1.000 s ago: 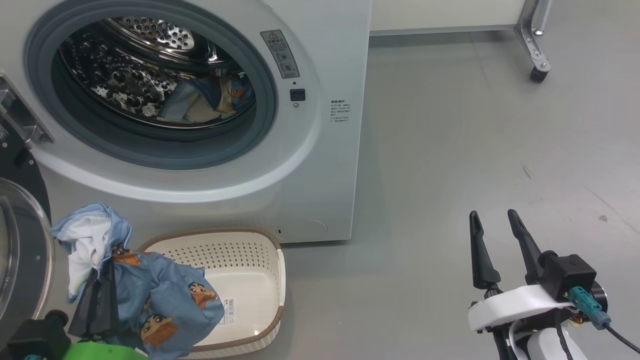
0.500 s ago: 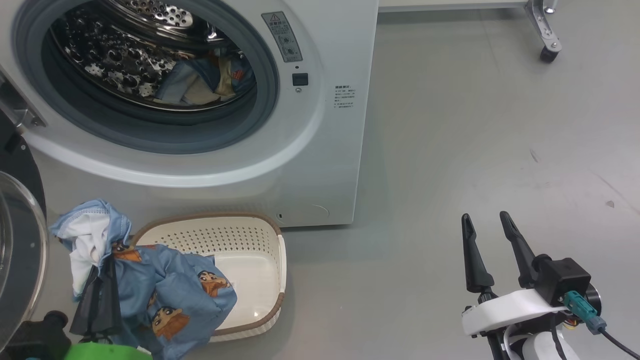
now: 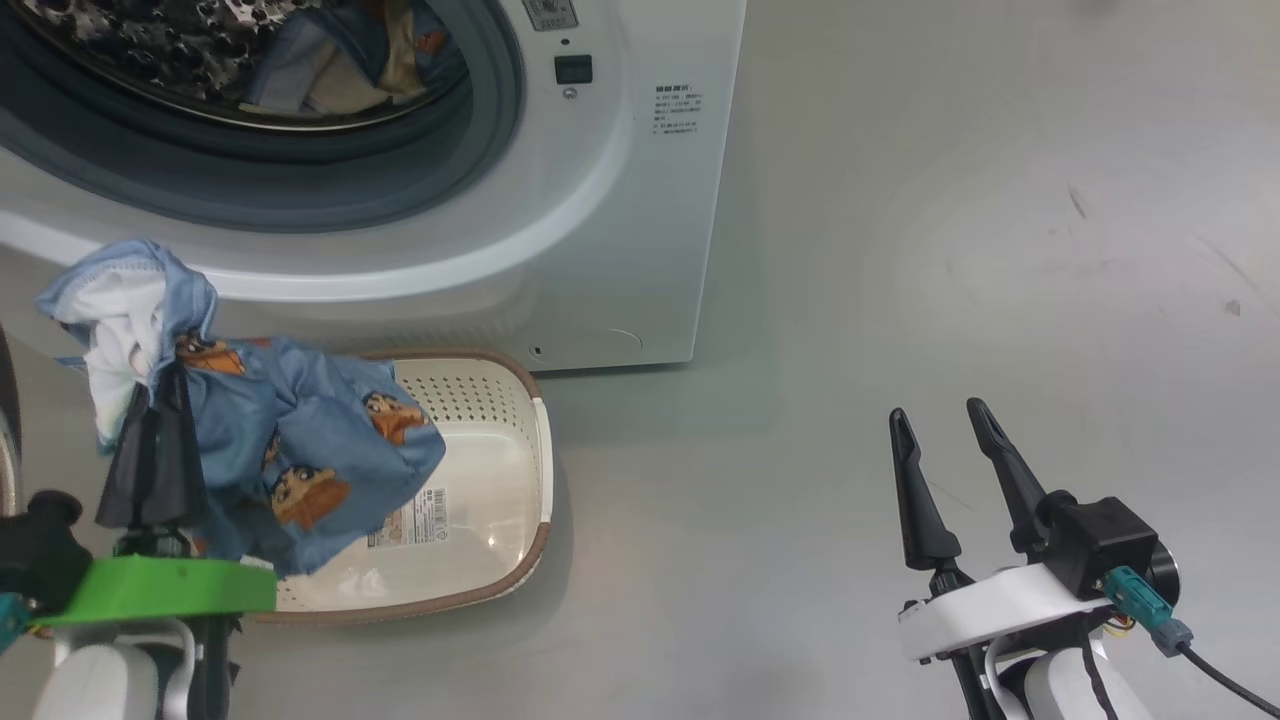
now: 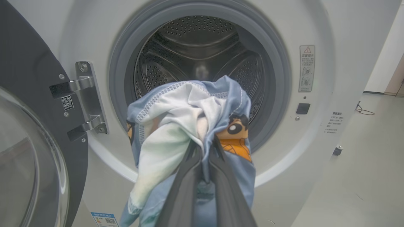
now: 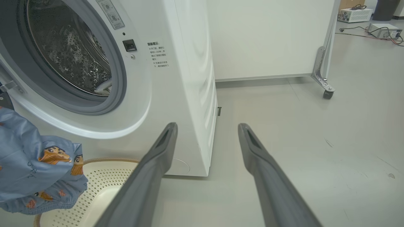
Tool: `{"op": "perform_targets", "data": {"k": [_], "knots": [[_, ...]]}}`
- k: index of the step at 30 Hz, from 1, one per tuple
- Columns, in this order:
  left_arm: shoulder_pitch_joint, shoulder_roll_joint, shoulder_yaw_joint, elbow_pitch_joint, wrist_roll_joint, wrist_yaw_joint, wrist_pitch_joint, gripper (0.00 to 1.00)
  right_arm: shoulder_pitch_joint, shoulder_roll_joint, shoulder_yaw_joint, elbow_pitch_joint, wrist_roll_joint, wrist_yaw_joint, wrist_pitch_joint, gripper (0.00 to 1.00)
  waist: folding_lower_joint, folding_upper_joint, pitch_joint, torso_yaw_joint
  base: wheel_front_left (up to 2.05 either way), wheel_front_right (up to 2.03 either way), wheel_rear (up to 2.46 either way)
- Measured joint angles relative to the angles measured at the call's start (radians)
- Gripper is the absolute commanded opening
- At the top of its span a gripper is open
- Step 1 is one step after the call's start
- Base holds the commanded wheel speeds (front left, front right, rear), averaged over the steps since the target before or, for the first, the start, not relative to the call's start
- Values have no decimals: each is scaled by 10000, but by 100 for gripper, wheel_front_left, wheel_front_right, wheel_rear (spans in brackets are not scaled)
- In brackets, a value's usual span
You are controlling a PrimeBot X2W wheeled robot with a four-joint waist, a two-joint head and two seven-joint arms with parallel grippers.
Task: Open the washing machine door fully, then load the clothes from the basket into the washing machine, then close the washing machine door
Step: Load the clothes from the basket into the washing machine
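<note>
- The clothes – soft light blue fabric printed with orange-brown cartoon figures, white lining showing at the top – hang bunched from your left gripper.
- Its two long dark fingers are pressed together on a fold of the fabric, with only cloth between them.
- In the left wrist view the bundle hangs just in front of the round opening of the washing machine, not inside it.
- In the head view it hangs over the left end of the basket. You cannot tell whether its lowest fold touches the rim.
- The basket is cream plastic with perforated walls and a brown woven-look rim. It sits on the floor against the washer's white front, with a barcode sticker on its bare base.
- More blue and tan fabric lies in the near part of the perforated steel drum, behind the grey rubber gasket.
- The washing machine door stands swung open to the left on its metal hinge – glossy black rim, bulging clear glass.
- Your right gripper hangs over bare floor well to the right, fingers spread apart and holding nothing.
</note>
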Motion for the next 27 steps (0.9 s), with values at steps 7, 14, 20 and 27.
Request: {"op": "perform_targets", "data": {"k": [7, 14, 20, 27], "knots": [[-1534, 577, 58, 222, 19, -67, -2, 0, -412, 67, 257, -182, -169, -2, 19, 100, 0, 0, 837, -242, 0, 0, 0], [-3326, 1170, 255, 598, -104, -100, 73, 0, -833, 192, 568, -278, -176, -2, 13, 100, 0, 0, 1783, -680, 0, 0, 0], [-4801, 1511, 407, 1126, -527, -104, 709, 0, -1148, 219, 665, -288, -174, -19, -10, 100, 1, 0, 2481, -1045, 0, 0, 0], [-6308, 2182, 265, 1739, -719, -132, 1824, 0, -1369, 257, 848, -278, -155, -178, -19, 100, 1, -1, 3259, -1428, 0, 0, 0]]}}
